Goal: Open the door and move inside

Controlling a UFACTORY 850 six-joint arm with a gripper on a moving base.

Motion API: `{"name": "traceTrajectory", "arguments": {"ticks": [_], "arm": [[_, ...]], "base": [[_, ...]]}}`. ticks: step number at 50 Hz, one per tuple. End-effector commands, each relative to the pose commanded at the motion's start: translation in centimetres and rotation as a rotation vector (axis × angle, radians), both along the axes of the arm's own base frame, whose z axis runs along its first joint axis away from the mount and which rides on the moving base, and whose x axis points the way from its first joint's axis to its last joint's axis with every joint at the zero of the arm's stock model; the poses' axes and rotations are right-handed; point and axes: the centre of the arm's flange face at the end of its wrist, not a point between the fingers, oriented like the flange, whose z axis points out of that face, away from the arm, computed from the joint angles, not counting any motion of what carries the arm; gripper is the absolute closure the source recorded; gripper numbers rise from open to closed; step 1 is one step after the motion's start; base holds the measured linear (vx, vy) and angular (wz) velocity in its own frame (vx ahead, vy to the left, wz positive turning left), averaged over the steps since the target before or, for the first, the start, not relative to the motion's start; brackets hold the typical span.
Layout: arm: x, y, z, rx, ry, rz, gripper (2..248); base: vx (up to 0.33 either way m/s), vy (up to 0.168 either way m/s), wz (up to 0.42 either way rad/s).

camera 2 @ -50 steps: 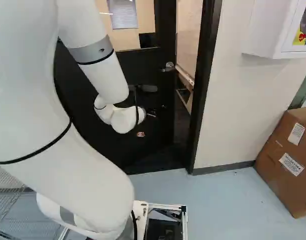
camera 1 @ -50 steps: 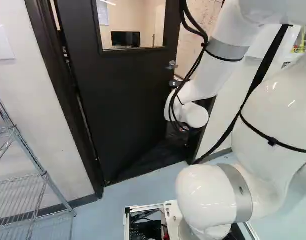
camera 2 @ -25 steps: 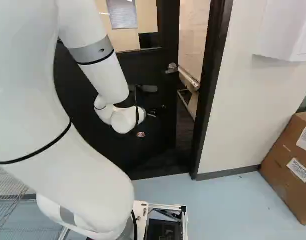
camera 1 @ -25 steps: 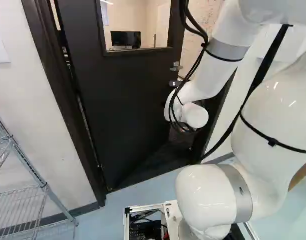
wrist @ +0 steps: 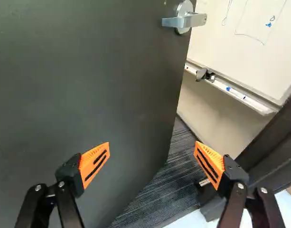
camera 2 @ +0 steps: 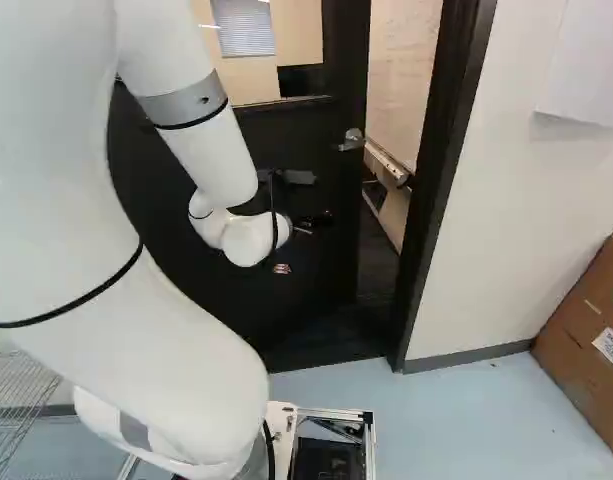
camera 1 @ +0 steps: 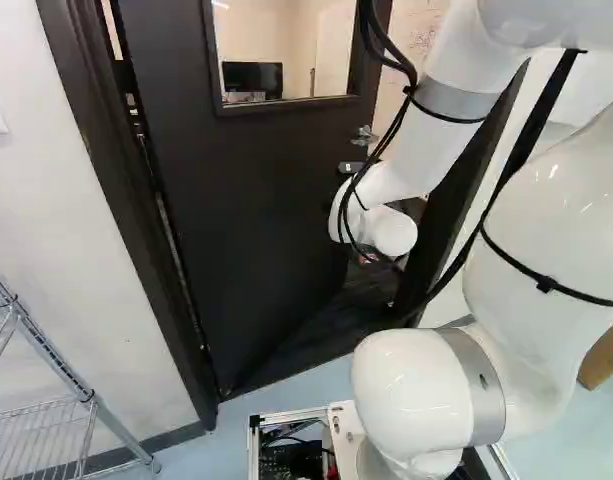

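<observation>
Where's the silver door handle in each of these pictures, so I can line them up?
Left base view: the handle is right of the middle and fairly high, just left of the white arm.
Right base view: handle right of the arm, above mid-height.
Wrist view: handle ahead of the open gripper.
Shared landmark: the dark door.

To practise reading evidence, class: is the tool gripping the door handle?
No, the tool stands open, and the door handle lies beyond its fingers, touching neither.
</observation>
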Motion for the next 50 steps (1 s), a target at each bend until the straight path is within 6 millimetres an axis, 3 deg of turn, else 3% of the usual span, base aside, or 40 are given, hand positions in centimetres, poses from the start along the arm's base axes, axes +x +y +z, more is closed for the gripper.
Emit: {"name": "traceTrajectory", "arguments": {"ticks": [31,50], "arm": [[0.00,0.00,0.00,0.000,0.000,0.000,3],[0.00,0.00,0.00,0.000,0.000,0.000,3]], "base": [[0.097,0.062,-0.016],[0.005,0.003,-0.001]]}}
